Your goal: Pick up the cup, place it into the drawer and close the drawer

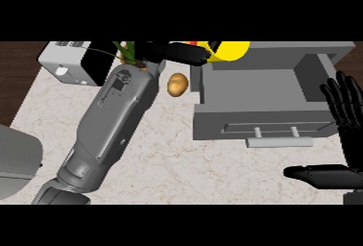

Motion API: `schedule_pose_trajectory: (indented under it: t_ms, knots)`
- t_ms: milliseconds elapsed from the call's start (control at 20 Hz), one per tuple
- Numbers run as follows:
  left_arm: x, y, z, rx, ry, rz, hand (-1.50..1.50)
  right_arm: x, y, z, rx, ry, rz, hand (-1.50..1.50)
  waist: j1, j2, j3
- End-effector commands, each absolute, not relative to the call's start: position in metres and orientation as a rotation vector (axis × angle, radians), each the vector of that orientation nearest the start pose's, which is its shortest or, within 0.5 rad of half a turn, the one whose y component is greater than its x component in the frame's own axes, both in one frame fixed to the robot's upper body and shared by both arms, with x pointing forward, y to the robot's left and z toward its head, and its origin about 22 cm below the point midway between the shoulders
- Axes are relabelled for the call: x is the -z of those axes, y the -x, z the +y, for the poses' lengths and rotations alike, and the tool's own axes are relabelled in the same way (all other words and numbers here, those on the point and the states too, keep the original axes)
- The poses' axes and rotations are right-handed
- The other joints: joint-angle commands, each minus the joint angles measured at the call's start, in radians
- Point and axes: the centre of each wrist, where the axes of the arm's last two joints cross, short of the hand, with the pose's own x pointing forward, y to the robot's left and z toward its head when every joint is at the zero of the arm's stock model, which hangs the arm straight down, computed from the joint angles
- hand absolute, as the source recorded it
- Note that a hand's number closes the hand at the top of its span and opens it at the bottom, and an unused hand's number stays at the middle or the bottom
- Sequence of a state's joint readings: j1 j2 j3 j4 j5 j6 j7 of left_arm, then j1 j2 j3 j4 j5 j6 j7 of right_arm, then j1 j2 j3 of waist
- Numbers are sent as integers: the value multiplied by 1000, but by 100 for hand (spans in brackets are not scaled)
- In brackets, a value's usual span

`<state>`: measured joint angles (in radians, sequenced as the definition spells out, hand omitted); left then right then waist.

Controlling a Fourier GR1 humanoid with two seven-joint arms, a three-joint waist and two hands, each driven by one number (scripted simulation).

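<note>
**Left hand holds yellow cup at drawer's back-left corner**

At the far left, a white-and-black appliance [71, 62] sits at the counter [163, 158] edge where marble meets dark floor, and a grey curved object [18, 161] cuts in from the left border. The left forearm runs diagonally up across open marble to the left hand [174, 52], whose fingers are curled round the yellow cup [228, 49]. The cup is at the top of the view, over the back-left corner of the open grey drawer [262, 89]; which way its long axis points cannot be told. Green leaves [126, 48] show beside the wrist. A potato [178, 84] lies just left of the drawer wall. The drawer's handle [279, 142] faces the viewer, with bare marble in front. At the right edge, the right hand [345, 108] rests open, fingers up, beside the drawer.
</note>
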<state>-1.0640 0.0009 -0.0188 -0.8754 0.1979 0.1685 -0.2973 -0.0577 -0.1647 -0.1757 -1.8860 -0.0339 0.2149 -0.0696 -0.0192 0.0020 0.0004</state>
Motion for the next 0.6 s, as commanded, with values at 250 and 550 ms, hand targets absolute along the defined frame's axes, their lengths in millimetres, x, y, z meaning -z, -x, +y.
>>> schedule_pose_trajectory:
  t_ms: [250, 550]
  knots:
    - [-176, -442, 42, 154, 269, -1970, 150, -119, -244, -283, -250, 67, -2012, -150, -24, 9, 0]
    - [-153, -429, 23, 194, 201, -1946, 150, -123, -245, -298, -247, 41, -2032, -150, -41, 6, 0]
